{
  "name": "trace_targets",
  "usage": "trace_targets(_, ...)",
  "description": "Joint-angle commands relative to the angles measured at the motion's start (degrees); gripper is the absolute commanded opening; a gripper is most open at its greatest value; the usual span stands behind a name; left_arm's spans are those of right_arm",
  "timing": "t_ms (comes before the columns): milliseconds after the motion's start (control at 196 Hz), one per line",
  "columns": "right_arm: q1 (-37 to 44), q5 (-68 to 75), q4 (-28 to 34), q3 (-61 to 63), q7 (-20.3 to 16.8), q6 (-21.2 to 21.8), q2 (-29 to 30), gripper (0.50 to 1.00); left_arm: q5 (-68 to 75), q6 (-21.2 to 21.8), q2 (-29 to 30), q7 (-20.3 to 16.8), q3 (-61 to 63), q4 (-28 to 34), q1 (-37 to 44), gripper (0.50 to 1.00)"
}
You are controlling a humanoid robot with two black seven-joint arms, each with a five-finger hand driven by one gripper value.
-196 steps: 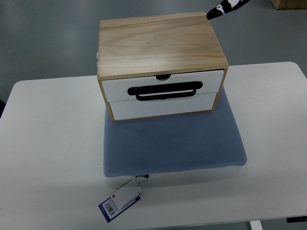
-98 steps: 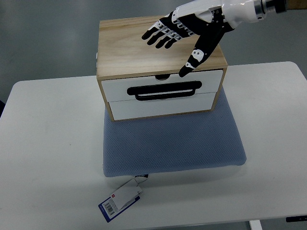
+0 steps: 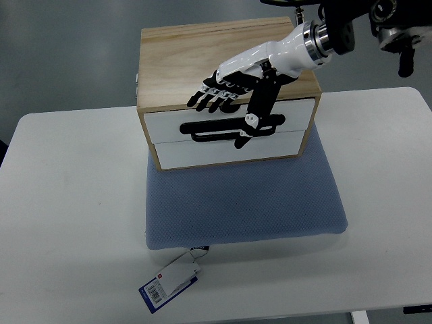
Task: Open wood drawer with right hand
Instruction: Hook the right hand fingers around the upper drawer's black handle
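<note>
A light wood drawer box (image 3: 202,64) stands on a blue-grey mat (image 3: 243,202) on the white table (image 3: 67,223). Its front has two white drawers; the upper one (image 3: 169,123) carries a black bar handle (image 3: 216,129), and both look closed. My right hand (image 3: 226,108) reaches in from the upper right and hovers over the box's front edge, above the handle. Its fingers (image 3: 209,98) are spread flat, pointing left, and the thumb (image 3: 251,121) hangs down across the handle. It holds nothing. The left arm does not show.
A paper tag with a barcode (image 3: 169,282) lies on the table by the mat's front left corner. Grey floor shows behind the table. The right forearm (image 3: 337,37) crosses above the box's back right corner.
The right hand has come down and forward from the box's top to its front edge, and the thumb now overlaps the handle. The drawers have not moved.
</note>
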Motion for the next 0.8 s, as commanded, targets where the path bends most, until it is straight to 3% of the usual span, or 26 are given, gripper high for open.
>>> trace_targets(0,0.2,3.6,0.0,-2.2,-0.5,-1.8,2.1,0.928,0.0,0.0,0.0,0.0,0.0,0.0,0.0,1.0)
trace_targets(372,0.1,10.7,0.0,-6.7,-2.1,-7.4,7.0,0.924,0.0,0.0,0.0,0.0,0.0,0.0,0.0,1.0)
trace_targets(796,-0.7,10.7,0.0,-8.5,-3.5,-9.0,8.7,0.921,0.0,0.0,0.0,0.0,0.0,0.0,0.0,1.0)
